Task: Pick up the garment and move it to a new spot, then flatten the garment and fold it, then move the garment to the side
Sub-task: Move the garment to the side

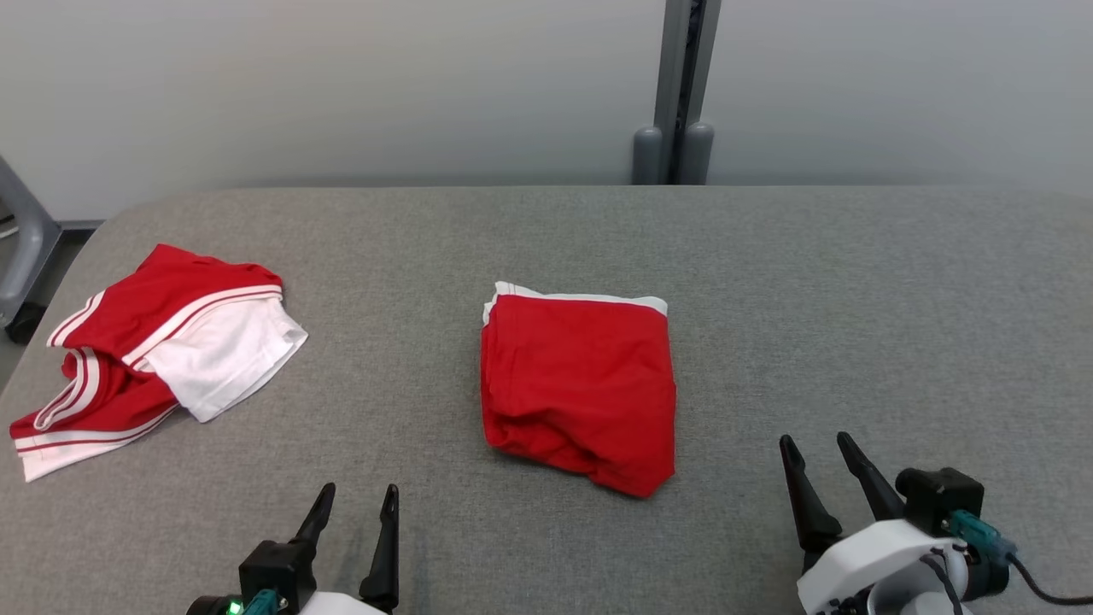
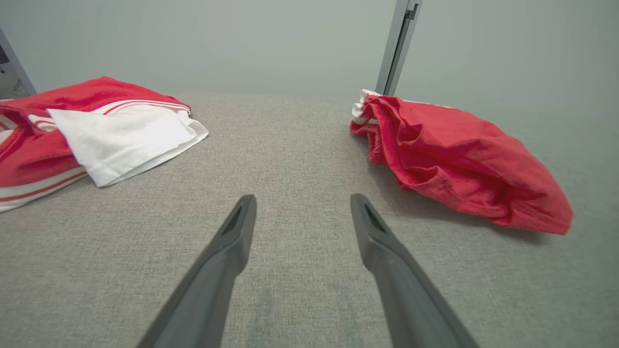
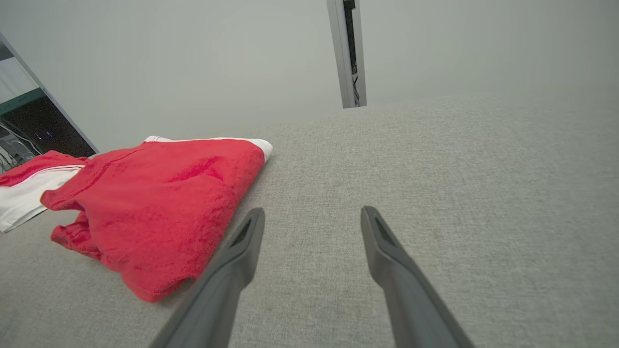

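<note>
Left gripper point(image 1: 359, 494): fingers apart, nothing between them, at the near table edge. Right gripper point(image 1: 815, 442): also spread and empty, at the near edge on the right side. Folded red garment point(image 1: 579, 389) lies mid-table between the two, apart from both. Grey cloth table point(image 1: 854, 299) runs bare from its right to the far edge. Rumpled red-and-white garment point(image 1: 154, 342) lies near the left edge. Behind: pale wall point(image 1: 341, 85), grey post point(image 1: 683, 85).

Soft, even light keeps all three views bright and sharp. The red garment point(image 1: 578, 389) casts only a thin shadow along its 6 o'clock edge on the worktop point(image 1: 854, 299). Both wrist views stretch toward their edges, tilting the post point(image 2: 396, 48) at 12 o'clock.
</note>
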`<state>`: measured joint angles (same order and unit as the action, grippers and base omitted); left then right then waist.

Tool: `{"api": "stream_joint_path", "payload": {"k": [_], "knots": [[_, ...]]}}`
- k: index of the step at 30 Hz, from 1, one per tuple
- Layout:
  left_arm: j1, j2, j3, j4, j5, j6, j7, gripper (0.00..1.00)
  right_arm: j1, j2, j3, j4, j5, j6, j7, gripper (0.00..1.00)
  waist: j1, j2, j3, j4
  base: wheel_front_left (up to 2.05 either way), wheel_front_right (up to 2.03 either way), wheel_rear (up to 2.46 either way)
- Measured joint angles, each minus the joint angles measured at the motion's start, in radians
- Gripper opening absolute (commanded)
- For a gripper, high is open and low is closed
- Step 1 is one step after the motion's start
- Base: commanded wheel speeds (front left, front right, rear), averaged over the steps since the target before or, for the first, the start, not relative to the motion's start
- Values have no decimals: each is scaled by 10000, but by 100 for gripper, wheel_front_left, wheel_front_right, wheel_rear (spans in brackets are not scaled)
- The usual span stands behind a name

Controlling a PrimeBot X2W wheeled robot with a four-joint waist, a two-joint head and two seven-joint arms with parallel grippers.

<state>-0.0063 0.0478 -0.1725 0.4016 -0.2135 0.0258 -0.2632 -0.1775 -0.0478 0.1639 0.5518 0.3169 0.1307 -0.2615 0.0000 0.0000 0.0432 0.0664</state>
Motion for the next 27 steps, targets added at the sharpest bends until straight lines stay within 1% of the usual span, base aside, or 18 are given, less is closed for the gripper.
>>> {"api": "stream_joint_path", "payload": {"k": [4,5,6,7,9,16,18,22,23,25,26,27], "knots": [[-278,6,-282,-38,23,-71,-2,100,-710,2,207,313,79,0,-2,100,0,0,375,396,0,0,0],[-278,6,-282,-38,23,-71,-2,100,-710,2,207,313,79,0,-2,100,0,0,375,396,0,0,0],[-399,4,-387,-38,21,-75,0,100,-1069,-2,374,548,207,0,0,100,0,0,563,610,0,0,0],[-399,4,-387,-38,21,-75,0,100,-1069,-2,374,548,207,0,0,100,0,0,563,610,0,0,0],[-520,13,-529,-46,17,-86,-2,100,-1489,15,462,796,351,0,0,100,0,0,753,820,0,0,0],[-797,15,-945,73,-109,-115,0,100,-2824,17,1266,2309,984,0,-2,100,0,0,1338,1526,0,0,0],[-842,4,-1016,84,-173,-113,-2,100,-3142,29,1298,2704,1381,0,0,100,0,0,1486,1688,0,0,0],[-865,10,-1081,86,-188,-71,0,100,-3521,17,1198,3476,1793,0,-2,100,0,0,1714,1918,0,0,0],[-881,12,-1089,88,-198,-71,0,100,-3591,6,1269,3609,1812,0,-6,100,0,0,1750,1954,0,0,0],[-931,10,-1110,82,-234,-69,-2,100,-3709,-33,1521,3800,2201,-4,-38,100,0,0,1798,2005,0,0,0],[-953,13,-1112,82,-247,-67,-2,100,-3772,-58,1668,3883,2313,-13,-48,98,0,0,1819,2012,0,0,0],[-986,12,-1131,79,-247,-56,0,100,-3836,-79,1812,3950,2412,-15,-52,50,0,0,1833,2011,0,0,0]]}}
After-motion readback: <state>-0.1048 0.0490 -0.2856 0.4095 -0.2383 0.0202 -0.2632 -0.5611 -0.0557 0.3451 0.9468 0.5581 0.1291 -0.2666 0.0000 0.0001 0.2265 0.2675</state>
